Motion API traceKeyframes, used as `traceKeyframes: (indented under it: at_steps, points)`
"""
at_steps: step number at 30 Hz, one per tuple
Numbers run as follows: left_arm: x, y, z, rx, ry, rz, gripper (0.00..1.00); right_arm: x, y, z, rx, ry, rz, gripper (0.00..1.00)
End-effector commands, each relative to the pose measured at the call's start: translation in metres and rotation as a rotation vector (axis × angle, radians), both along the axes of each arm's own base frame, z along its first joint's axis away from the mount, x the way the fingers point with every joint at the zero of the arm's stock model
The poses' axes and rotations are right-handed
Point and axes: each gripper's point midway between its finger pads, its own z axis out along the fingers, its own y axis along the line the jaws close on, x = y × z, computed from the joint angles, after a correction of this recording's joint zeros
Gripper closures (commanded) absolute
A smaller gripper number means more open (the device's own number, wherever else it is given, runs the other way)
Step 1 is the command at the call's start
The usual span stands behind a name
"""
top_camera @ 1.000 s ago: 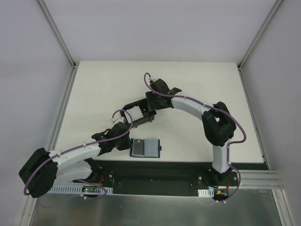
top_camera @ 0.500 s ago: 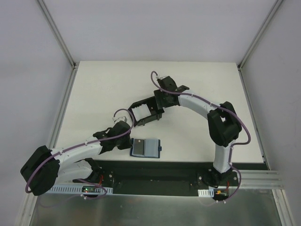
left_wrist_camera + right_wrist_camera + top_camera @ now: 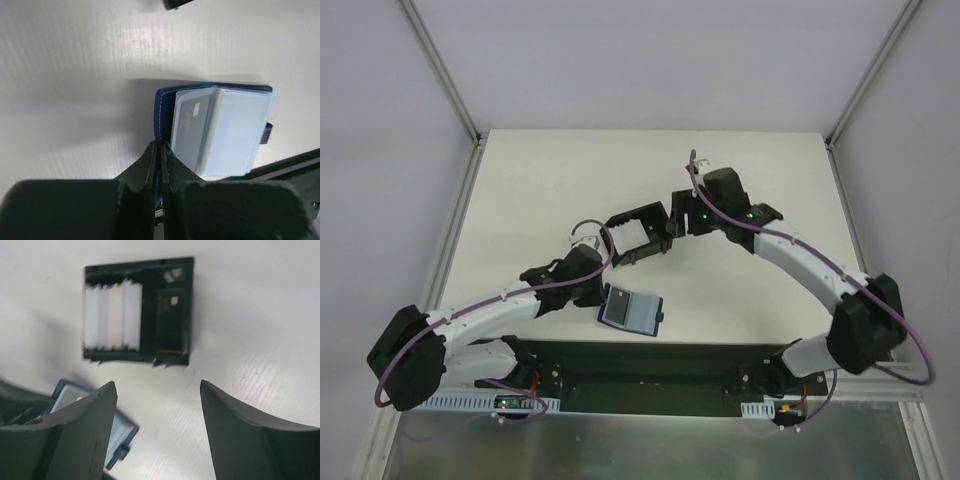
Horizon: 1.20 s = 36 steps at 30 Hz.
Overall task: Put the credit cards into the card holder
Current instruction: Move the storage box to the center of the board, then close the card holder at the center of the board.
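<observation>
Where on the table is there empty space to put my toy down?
The table is bare at its far left corner, behind the black box frame; so is the patch between the card holder and the right arm. Around frame and holder it is crowded.

White table (image 3: 540,190): black box frame (image 3: 655,222) mid-table, open navy card holder (image 3: 636,312) near front edge.
</observation>
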Motion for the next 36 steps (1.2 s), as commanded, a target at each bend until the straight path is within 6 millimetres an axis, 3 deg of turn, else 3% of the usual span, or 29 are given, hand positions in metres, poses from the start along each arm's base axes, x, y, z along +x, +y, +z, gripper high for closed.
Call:
traceKeyframes:
  at_steps: [1, 4, 8, 15, 22, 36]
  points:
    - [0.010, -0.007, 0.026, 0.019, -0.055, -0.088, 1.00, -0.065, 0.013, 0.003, 0.192, 0.042, 0.095, 0.30]
    - [0.012, -0.009, 0.034, 0.043, -0.063, -0.127, 1.00, -0.110, 0.020, -0.018, 0.192, 0.054, 0.213, 0.34]
    - [0.013, -0.006, 0.028, 0.096, -0.044, -0.153, 1.00, -0.149, 0.028, -0.056, 0.143, 0.028, 0.331, 0.38]
    - [0.011, 0.000, 0.017, 0.149, -0.023, -0.191, 1.00, -0.164, 0.055, -0.097, 0.055, -0.112, 0.528, 0.42]
    - [0.013, 0.002, 0.016, 0.166, -0.030, -0.188, 1.00, -0.170, 0.072, -0.110, -0.008, -0.186, 0.664, 0.45]
    - [0.019, 0.007, 0.015, 0.217, -0.035, -0.191, 1.00, -0.190, 0.060, -0.108, 0.000, -0.208, 0.741, 0.47]
